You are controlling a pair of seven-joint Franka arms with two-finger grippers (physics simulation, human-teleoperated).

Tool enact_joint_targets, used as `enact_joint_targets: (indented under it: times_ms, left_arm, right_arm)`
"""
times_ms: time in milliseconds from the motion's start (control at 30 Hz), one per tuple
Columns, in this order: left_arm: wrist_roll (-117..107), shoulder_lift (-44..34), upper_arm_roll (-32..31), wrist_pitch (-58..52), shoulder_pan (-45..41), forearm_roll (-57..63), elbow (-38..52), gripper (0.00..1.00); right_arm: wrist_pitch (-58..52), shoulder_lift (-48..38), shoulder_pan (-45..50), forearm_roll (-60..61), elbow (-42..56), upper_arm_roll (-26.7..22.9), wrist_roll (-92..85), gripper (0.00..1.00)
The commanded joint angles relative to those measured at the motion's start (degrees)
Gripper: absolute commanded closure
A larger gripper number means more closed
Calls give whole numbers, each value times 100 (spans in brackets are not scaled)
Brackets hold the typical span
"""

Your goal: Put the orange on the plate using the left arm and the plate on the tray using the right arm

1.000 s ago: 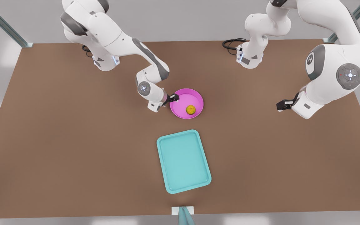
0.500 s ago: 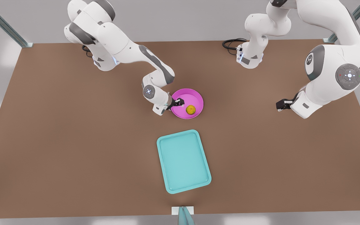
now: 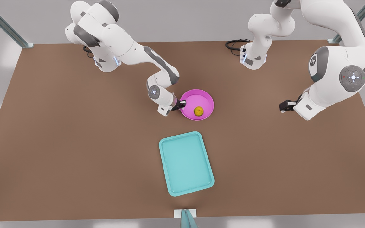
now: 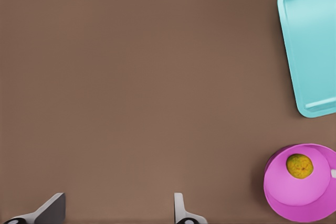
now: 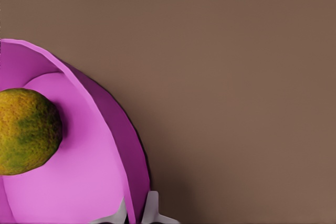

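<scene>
The orange (image 3: 198, 110) lies inside the pink plate (image 3: 198, 97), off-centre toward the tray. At the front view's left side of the plate, my right gripper (image 3: 181, 104) is shut on the rim. In the right wrist view its fingertips (image 5: 152, 211) pinch the plate (image 5: 79, 177) wall, with the orange (image 5: 26, 132) close by. The turquoise tray (image 3: 185, 163) lies nearer the front edge. My left gripper (image 3: 284, 106) waits open at the front view's right. Its fingers (image 4: 52, 211) stand wide apart over bare table, away from the plate (image 4: 299, 195), orange (image 4: 300, 166) and tray (image 4: 315, 40).
The brown table (image 3: 59, 142) stretches wide on both sides of the tray. Both arm bases and a black cable (image 3: 234, 44) sit along the far edge. A small bracket (image 3: 185, 213) stands at the near edge.
The plate, with the orange in it, has slid toward the front view's right, held by my right gripper, which moved onto its rim. The left arm has barely moved.
</scene>
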Motion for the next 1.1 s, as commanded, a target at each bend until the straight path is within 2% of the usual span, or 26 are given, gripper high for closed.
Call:
enact_joint_targets:
  times_ms: [0, 233, 300, 467, 667, 800, 1067]
  left_arm:
    - [102, -6, 9, -7, -3, 3, 1, 0]
    - [84, -6, 0, -16, -3, 3, 10, 0]
    - [93, -6, 0, -16, -3, 3, 1, 0]
    - [84, -6, 0, -16, -3, 12, 1, 0]
    - [84, -6, 0, -16, -3, 3, 10, 0]
    - [58, -6, 0, -24, -3, 12, 10, 0]
    - [67, 3, 0, -7, -3, 12, 10, 0]
  right_arm:
    - [-34, -40, 0, -8, 8, 2, 4, 79]
    - [-69, -207, -141, 1, 245, 2, 66, 79]
    - [-78, -287, -378, 27, 315, 11, 83, 79]
    - [-887, -304, -1485, 36, 1062, -7, -13, 79]
    - [-913, 337, -2057, 27, 1765, -68, -13, 79]
    - [-983, 1207, -2031, -43, 2899, -77, -13, 79]
    - [-992, 1568, -1925, -105, 3312, -68, 22, 79]
